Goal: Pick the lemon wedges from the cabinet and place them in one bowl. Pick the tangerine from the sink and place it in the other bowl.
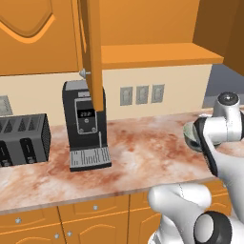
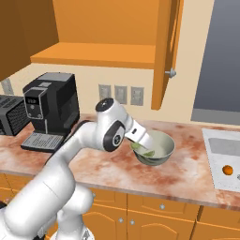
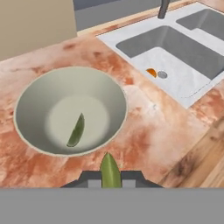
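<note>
The gripper (image 3: 110, 180) was pinched shut on a lemon wedge (image 3: 110, 170), which stuck up between the two dark tips in the hand view, so it had a proper hold and not just a nudge. It hung right over the near rim of the bowl (image 3: 26, 98), which makes sense if the plan was to let go from above and have the piece fall inside rather than on the counter (image 3: 157, 127). The other wedge (image 3: 76, 131) already lay inside on the bowl's floor, a bit off centre, slanted. From the right base view the arm bent down with the hand over the bowl (image 2: 165, 149), and some green was visible inside, though I couldn't tell one piece from two there. The sink (image 3: 183, 85) sat well apart to the right of the bowl, and the tangerine (image 3: 151, 72) rested in a basin just beside the drain (image 3: 162, 75); it also showed as an orange dot in the right view (image 2: 227, 170). The cabinet door (image 1: 91, 52) stood swung open, edge toward the camera, knob (image 1: 82, 73) facing left, with a coffee machine (image 1: 85, 125) and toaster (image 1: 23, 138) below on the counter. My guess: lemon half nearly done, tangerine not yet started. I couldn't spot a second bowl.
</note>
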